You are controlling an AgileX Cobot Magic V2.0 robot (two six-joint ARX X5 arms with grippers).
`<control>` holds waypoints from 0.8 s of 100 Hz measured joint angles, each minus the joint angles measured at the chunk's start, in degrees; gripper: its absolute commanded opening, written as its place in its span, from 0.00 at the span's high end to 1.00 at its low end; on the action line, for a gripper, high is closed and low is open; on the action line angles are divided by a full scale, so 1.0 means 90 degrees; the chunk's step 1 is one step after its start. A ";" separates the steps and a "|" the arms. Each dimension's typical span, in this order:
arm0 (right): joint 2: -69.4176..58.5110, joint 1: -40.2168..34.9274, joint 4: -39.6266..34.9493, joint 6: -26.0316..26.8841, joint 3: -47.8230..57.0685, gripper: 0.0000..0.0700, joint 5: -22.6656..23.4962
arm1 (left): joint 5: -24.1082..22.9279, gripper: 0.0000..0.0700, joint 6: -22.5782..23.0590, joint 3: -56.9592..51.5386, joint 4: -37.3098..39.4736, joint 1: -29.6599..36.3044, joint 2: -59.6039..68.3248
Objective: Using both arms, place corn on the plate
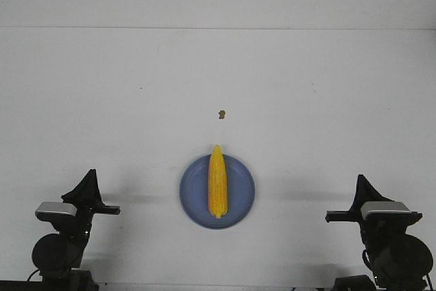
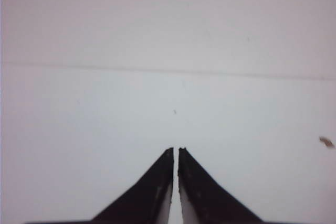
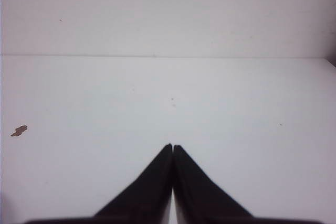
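Observation:
The yellow corn (image 1: 216, 182) lies on the blue plate (image 1: 194, 194) in the front view, near the table's front middle, its pointed end toward the far side. My left gripper (image 1: 90, 175) is at the front left, well apart from the plate, shut and empty; in the left wrist view (image 2: 175, 150) its jaws stand almost together with a thin slit. My right gripper (image 1: 359, 180) is at the front right, also apart from the plate, shut and empty; in the right wrist view (image 3: 172, 146) its tips touch. Neither wrist view shows the corn; only the right one shows a bit of the plate's edge, at its lower left.
A small brown speck (image 1: 221, 114) lies on the white table beyond the plate; it also shows in the left wrist view (image 2: 326, 141) and the right wrist view (image 3: 19, 130). The table's far edge meets a white wall.

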State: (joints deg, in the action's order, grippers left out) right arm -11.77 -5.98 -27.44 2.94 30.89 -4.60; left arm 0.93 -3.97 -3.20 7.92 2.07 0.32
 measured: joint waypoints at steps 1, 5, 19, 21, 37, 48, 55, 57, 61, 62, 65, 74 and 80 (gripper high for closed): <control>0.0000 0.0000 0.0000 0.0000 0.0000 1.00 0.0000 | 0.0002 0.98 0.0000 0.0019 0.0041 -0.0005 0.0000; 0.0000 0.0000 0.0000 0.0000 0.0000 1.00 0.0000 | 0.0000 0.98 0.0000 0.0097 0.0182 -0.0017 -0.0002; 0.0000 0.0000 0.0005 0.0000 0.0000 1.00 0.0000 | 0.0000 0.98 0.0000 0.0143 0.0321 -0.0019 -0.0005; 0.0000 0.0000 0.0005 0.0000 0.0000 1.00 0.0000 | -0.0002 0.98 0.0000 0.0141 0.0352 -0.0019 -0.0005; 0.0000 0.0000 0.0005 0.0000 0.0000 1.00 0.0000 | 0.0000 0.98 0.0000 0.0143 0.0391 -0.0019 -0.0005; 0.0000 0.0000 0.0005 0.0000 0.0000 1.00 0.0000 | 0.0000 0.98 0.0000 0.0143 0.0391 -0.0019 -0.0005; 0.0000 0.0000 0.0007 0.0000 0.0000 1.00 0.0000 | 0.0000 0.98 0.0000 0.0143 0.0391 -0.0019 -0.0005; 0.0000 0.0000 0.0007 0.0000 0.0000 1.00 0.0000 | 0.0000 0.98 0.0000 0.0143 0.0389 -0.0019 -0.0005; 0.0000 0.0000 0.0007 0.0000 0.0000 1.00 0.0000 | 0.0000 0.98 0.0000 0.0143 0.0386 -0.0019 -0.0005; 0.0000 0.0000 0.0007 0.0000 0.0000 1.00 0.0000 | 0.0000 0.98 0.0000 0.0143 0.0386 -0.0019 -0.0005; 0.0000 0.0000 0.0007 0.0000 0.0000 1.00 0.0000 | 0.0000 0.98 0.0000 0.0143 0.0386 -0.0019 -0.0005; 0.0000 0.0000 0.0005 0.0000 0.0000 1.00 0.0000 | 0.0000 0.98 0.0000 0.0143 0.0386 -0.0019 -0.0005; 0.0000 0.0000 0.0007 0.0000 0.0000 1.00 0.0000 | 0.0000 0.98 0.0000 0.0143 0.0386 -0.0019 -0.0005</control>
State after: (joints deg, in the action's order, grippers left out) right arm -11.77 -5.98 -27.38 2.94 30.89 -4.60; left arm 0.93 -3.97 -1.91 11.40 1.89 0.27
